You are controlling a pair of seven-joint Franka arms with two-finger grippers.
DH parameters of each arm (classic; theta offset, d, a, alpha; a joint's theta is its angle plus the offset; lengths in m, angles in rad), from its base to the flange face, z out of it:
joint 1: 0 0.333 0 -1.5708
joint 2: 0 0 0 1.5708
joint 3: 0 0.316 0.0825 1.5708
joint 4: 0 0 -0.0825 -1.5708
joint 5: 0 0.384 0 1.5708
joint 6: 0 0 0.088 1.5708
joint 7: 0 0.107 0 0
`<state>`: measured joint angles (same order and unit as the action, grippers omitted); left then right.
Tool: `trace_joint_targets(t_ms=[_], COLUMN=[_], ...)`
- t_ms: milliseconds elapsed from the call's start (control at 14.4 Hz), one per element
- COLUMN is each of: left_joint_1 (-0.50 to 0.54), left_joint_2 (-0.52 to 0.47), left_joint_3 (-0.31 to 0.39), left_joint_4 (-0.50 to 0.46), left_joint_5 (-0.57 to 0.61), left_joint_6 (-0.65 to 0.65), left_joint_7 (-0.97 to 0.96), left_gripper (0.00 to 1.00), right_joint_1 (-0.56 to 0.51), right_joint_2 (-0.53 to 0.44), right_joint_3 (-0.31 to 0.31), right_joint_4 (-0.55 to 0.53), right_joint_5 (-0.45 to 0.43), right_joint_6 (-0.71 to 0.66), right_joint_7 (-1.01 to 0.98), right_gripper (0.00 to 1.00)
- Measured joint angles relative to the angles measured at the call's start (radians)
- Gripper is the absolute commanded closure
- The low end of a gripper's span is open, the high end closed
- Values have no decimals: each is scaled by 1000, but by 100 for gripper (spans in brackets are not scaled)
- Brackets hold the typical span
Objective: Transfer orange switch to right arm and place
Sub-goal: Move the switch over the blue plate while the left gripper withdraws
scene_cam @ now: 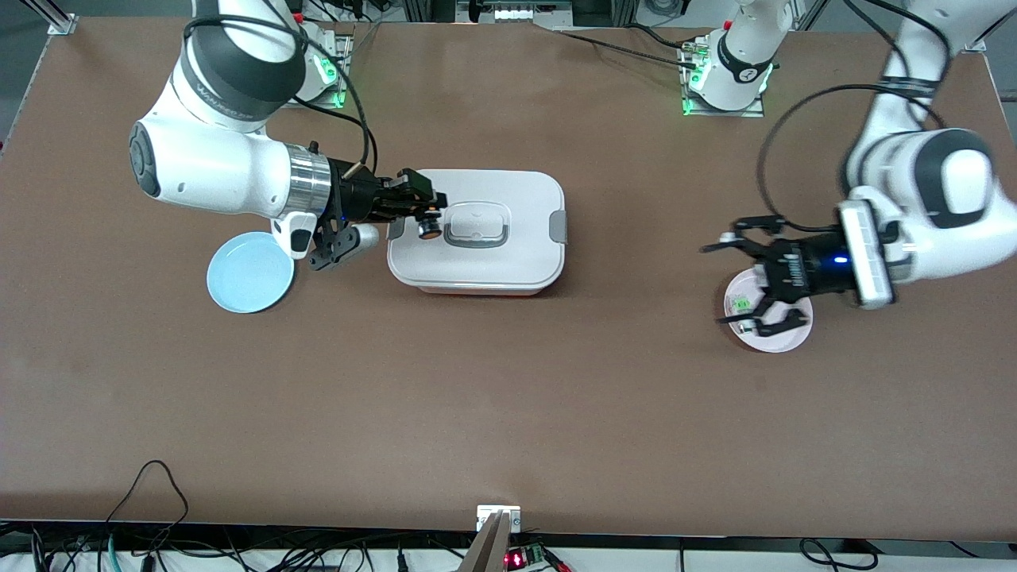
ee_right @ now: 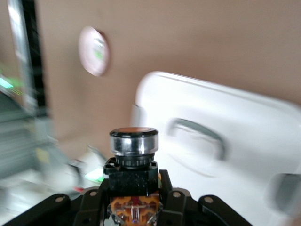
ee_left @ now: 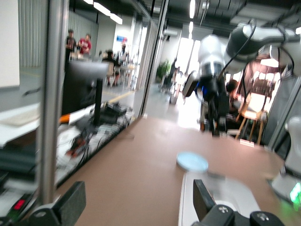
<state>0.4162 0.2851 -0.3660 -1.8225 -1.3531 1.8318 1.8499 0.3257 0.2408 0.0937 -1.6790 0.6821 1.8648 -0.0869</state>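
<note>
right gripper [scene_cam: 423, 213] clamped the orange switch [scene_cam: 430, 228] over the white box [scene_cam: 516, 262]; left gripper [scene_cam: 735, 282] spread apart over the pink plate [scene_cam: 794, 338].

Right gripper [scene_cam: 419, 208] clamped, left gripper [scene_cam: 735, 280] agape.

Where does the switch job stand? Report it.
Handover looks done: the right gripper holds the orange switch over the white lidded container. The left gripper is open and empty above the pink plate. Still to do: setting the switch down, perhaps on the blue plate.
</note>
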Motion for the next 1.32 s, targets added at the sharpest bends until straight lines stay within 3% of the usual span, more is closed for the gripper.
trace_joint_targets(t_ms=[278,487,696,974,1322], left_joint_1=[39,40,30,-26,-125], left_joint_2=[-30,-62,-97,-122,-129], left_joint_3=[210,253,257,257,255], left_joint_4=[3,13,92,216,316], left_joint_5=[138,259,491,758,1032], left_joint_6=[-77,-61,23,30,-104], left_joint_7=[1,-81,-423,-904,-1404], left_gripper=[0,0,0,0,0], right_joint_1=[-1,-2,-6,-12,-12], right_joint_2=[0,-2,-15,-33,-30], right_joint_3=[-11,-61,-172,-299,-370], right_joint_4=[-4,-35,-121,-294,-514], right_joint_5=[-344,-493,-539,-553,-553], right_joint_6=[-78,-92,-44,152,454], right_joint_7=[-244,-481,-769,-1128,-1372], right_gripper=[95,95,95,95,94])
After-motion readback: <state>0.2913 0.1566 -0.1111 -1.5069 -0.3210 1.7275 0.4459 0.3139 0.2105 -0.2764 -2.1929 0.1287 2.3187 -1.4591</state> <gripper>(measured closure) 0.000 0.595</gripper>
